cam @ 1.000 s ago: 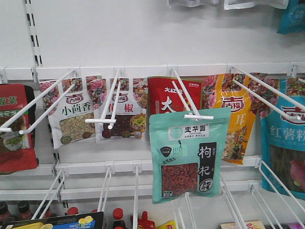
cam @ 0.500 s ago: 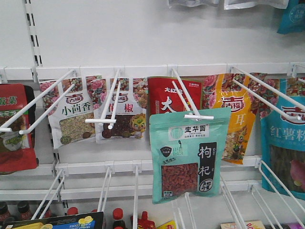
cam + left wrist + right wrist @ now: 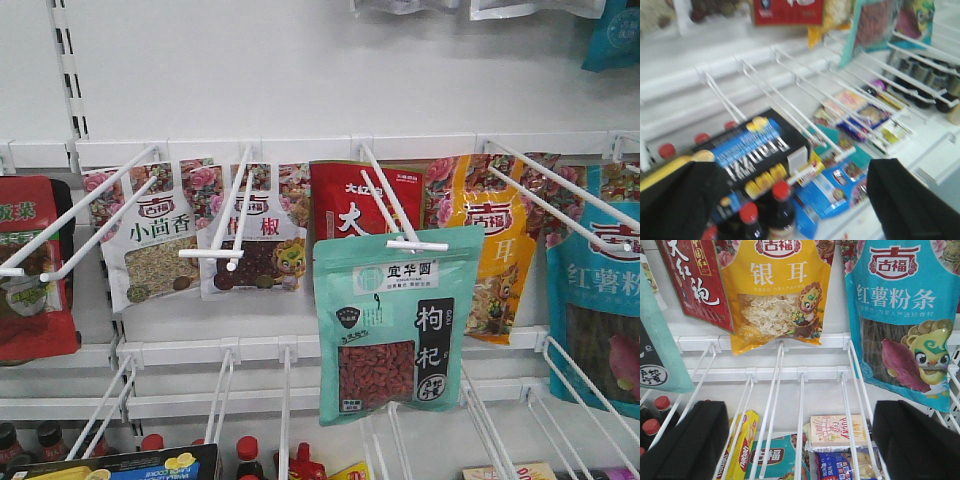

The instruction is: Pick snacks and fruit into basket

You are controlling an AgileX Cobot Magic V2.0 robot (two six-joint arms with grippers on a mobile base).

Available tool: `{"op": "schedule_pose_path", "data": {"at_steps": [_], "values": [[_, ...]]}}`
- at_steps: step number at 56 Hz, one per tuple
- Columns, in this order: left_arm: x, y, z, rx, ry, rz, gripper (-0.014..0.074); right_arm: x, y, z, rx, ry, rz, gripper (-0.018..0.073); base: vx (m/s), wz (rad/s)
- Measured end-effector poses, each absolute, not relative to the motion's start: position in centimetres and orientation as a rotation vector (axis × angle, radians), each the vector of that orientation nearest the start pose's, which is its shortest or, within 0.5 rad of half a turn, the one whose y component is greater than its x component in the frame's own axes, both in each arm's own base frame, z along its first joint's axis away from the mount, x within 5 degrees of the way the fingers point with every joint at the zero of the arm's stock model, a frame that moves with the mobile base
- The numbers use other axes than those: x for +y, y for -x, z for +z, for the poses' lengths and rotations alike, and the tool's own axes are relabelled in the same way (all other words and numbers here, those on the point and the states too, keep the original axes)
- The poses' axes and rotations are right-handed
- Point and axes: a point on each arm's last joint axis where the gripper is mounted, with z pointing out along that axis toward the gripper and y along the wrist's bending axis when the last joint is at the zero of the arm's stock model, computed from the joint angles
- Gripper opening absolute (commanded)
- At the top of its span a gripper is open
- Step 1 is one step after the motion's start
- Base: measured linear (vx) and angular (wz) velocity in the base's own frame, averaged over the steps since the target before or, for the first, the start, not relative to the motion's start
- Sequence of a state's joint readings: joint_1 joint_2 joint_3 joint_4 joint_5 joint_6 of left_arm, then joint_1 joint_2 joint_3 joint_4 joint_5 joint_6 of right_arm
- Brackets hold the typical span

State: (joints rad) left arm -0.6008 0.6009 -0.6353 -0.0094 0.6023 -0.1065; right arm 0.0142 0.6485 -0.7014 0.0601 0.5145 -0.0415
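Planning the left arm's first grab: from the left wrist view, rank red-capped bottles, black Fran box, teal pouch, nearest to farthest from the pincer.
1. Red-capped bottles, bottom centre.
2. Black Fran box, just behind.
3. Teal pouch, hanging top right.

The front view faces the shelf wall [image 3: 300, 70] straight on from a middle distance, with the teal pouch [image 3: 392, 335] at its centre. The left wrist view looks down, tilted, close on the shelf below this pouch. The right wrist view faces the wall closely, just right of the pouch. All three views share the pouch.
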Motion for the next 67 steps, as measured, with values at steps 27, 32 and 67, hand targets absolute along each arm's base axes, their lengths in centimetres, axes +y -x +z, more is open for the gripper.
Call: {"op": "schedule_pose_path", "data": {"at_steps": [27, 32, 67], "values": [[-7.8, -9.7, 28.3, 2.058, -0.267, -0.735, 0.0674, 0.5, -12.8, 34.8, 1.944, 0.023, 0.045, 0.0323, 0.00, 0.00], [-7.8, -10.0, 27.6, 2.046, -0.077, -0.843, 0.0668, 0.5, -12.8, 34.8, 1.944, 0.023, 0.045, 0.0285, 0.00, 0.00], [-8.5, -12.1, 21.7, 2.020, 0.997, -1.305, 0.0615, 0.4, -12.8, 34.8, 1.944, 0.023, 0.044, 0.0209, 0.00, 0.00]]}}
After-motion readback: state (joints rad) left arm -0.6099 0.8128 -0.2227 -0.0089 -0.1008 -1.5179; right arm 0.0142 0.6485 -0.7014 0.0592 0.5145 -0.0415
